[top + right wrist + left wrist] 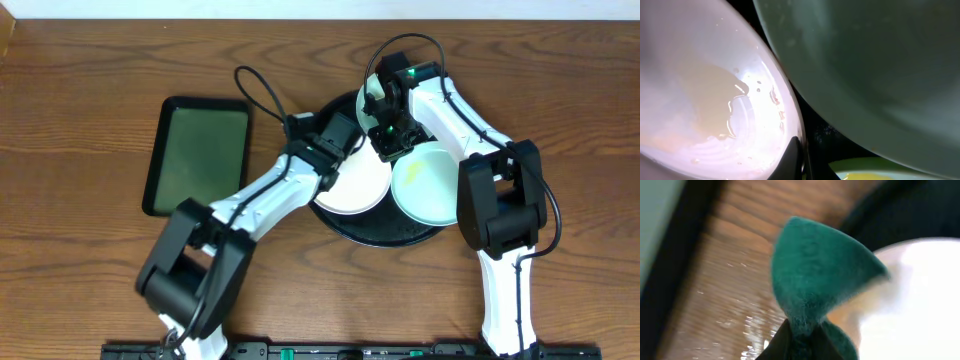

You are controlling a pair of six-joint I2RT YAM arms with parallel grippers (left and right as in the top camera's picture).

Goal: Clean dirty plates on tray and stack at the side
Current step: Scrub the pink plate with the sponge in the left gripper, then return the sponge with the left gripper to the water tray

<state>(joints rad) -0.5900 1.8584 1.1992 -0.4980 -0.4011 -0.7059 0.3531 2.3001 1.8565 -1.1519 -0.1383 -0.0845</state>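
The round black tray [345,222] holds a white plate [350,185] and a pale mint plate [425,185] with a yellow smear. A third pale plate [372,100] is tilted at the tray's far rim, partly behind the right arm. My left gripper [347,140] is shut on a green sponge [815,275] at the white plate's [915,305] far-left edge. My right gripper [385,138] is shut on the white plate's rim [790,125]. In the right wrist view its fingers [801,159] pinch that rim. The wet white plate has a yellowish film, the third plate [880,65] fills the upper right, and the smeared plate [865,172] is at the bottom.
A rectangular black tray with a green inside [197,152] lies on the wooden table left of the round tray. Both arms cross over the round tray's far half. Cables loop above the arms.
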